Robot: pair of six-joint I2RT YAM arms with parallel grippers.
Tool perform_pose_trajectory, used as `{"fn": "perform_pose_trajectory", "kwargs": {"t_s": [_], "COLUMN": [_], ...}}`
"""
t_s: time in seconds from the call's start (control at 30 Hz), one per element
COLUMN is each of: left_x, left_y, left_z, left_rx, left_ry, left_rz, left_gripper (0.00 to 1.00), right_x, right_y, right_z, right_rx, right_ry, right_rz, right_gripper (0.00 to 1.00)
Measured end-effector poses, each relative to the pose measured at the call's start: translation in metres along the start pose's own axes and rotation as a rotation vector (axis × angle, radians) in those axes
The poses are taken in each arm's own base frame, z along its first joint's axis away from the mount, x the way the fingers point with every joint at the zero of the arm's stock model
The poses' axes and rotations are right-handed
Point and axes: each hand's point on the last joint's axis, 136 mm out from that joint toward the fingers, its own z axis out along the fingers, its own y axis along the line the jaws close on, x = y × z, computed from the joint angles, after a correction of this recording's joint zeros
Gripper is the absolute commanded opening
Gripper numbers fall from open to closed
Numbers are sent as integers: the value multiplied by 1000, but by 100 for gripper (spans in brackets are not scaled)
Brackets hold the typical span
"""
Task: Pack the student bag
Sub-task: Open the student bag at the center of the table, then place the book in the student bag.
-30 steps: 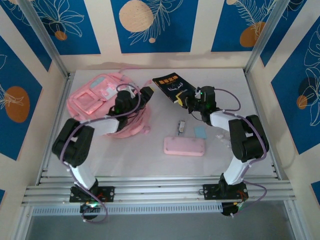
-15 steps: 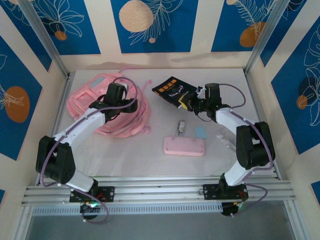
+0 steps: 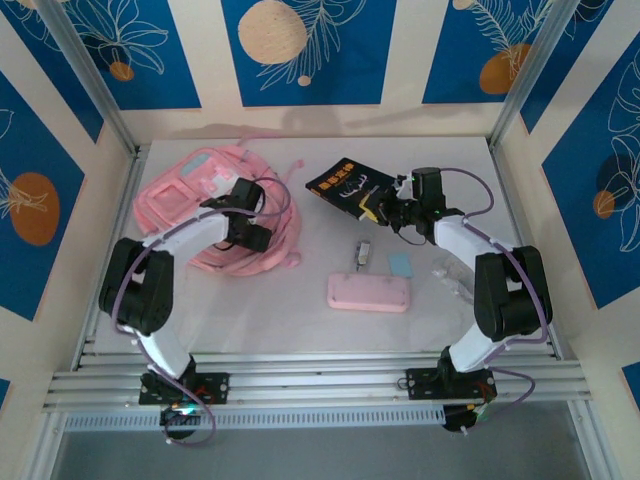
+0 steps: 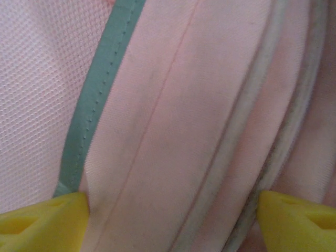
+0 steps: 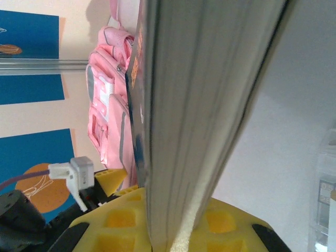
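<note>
Tabletop (image 3: 320, 320), pale and smooth, carries everything. Largest on it is the student bag (image 3: 190, 190), a soft pink fabric heap with pale blue-grey trim, lying at the far left with its long axis running from far left toward near right. The left gripper (image 3: 257, 235) hangs over the bag's near right edge. In the left wrist view its yellow fingertips (image 4: 42, 223) stand wide apart, with mesh, piping and folded seams between them and nothing clamped.

Next in size is the book (image 3: 345, 183), a stiff, flat black rectangle with orange lettering, far of centre and tilted. The right gripper (image 3: 378, 206) is clamped on its near right corner, and the right wrist view shows the page edge squeezed between yellow pads (image 5: 121, 220).

From the book, the bag lies to the left, so the left arm is the nearer one to hold it open.

Nearer lie a flat pink pencil case (image 3: 368, 292), a small blue square (image 3: 401, 264) and a clear plastic piece (image 3: 452, 276).
</note>
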Motion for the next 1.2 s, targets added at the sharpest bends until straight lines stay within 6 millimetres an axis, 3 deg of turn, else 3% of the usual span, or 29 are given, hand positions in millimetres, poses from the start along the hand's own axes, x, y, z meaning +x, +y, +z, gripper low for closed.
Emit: {"fn": "perform_pose_trajectory", "kwargs": {"t_s": [0.03,0.13,0.2,0.23,0.43,0.53,0.63,0.87,1.03,1.2], "left_x": [1,-2,-5,-6,-12,-17,-31,-85,-102,-114], "left_y": [1,6,7,7,8,5,-1,-15,-30,-40], "left_z": [3,10,13,14,12,2,-23,-104,-123,-131], "left_rx": [0,-4,-3,-3,19,67,139,322,453,544], "left_ry": [8,15,15,14,4,-9,-59,-258,-303,-325], "left_rz": [-4,-12,-13,-14,-12,-46,-100,-219,-298,-368], "left_gripper": [73,39,6,0,0,0,0,0,0,0], "right_x": [-1,-4,-6,-7,-9,-6,-1,12,36,73], "right_y": [0,1,2,2,8,12,13,13,25,48], "right_z": [-1,-7,-13,-16,-33,-39,-46,-53,-40,-5], "right_rx": [1,-3,-9,-11,-22,-21,-4,22,0,-86], "right_ry": [-2,-12,-21,-27,-53,-55,-50,-25,34,148], "right_rz": [1,-2,-8,-11,-55,-106,-150,-195,-239,-293], "right_gripper": [0,0,0,0,0,0,0,0,0,0]}}
